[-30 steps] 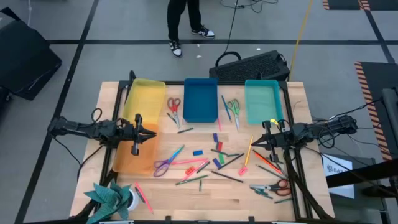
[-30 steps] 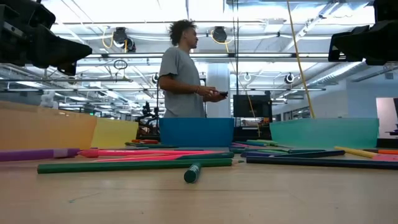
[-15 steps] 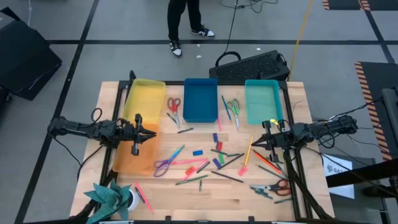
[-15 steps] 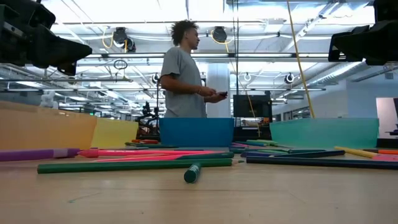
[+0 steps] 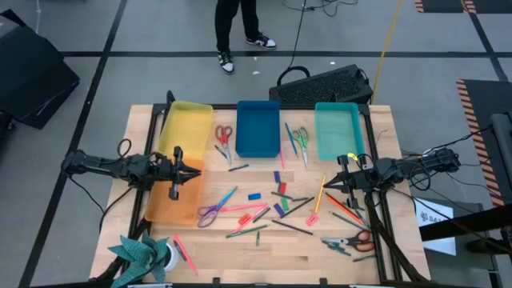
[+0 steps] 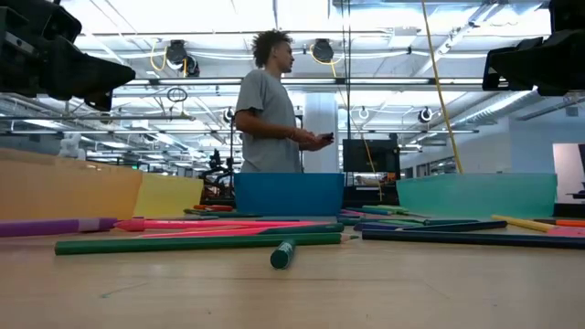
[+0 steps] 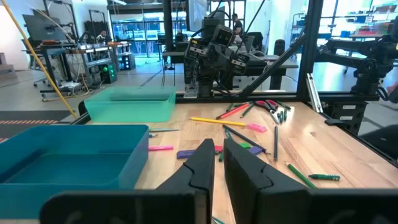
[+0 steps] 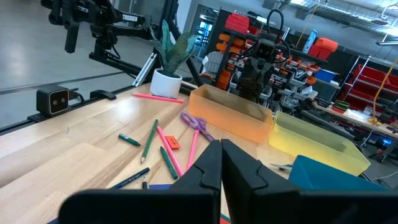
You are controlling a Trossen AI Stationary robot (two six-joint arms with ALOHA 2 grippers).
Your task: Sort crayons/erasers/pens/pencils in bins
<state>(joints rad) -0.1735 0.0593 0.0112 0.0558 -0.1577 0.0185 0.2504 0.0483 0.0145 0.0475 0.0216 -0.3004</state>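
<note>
Light is bright and even, coming from overhead ceiling fixtures that blow out to white glare across the top of the low view, behind the person (image 6: 270, 105), whose front is in shade. From above, the table (image 5: 216, 260) is evenly lit with only faint, short shadows beside the bins (image 5: 258, 128) and sticks, and no strong glare on the wood. The low view is soft in the nearest tabletop and sharper farther back; both wrist views are crisp in mid-distance, their own fingers (image 7: 202, 168) dark and slightly blurred, with straight lines bowing near the edges.
</note>
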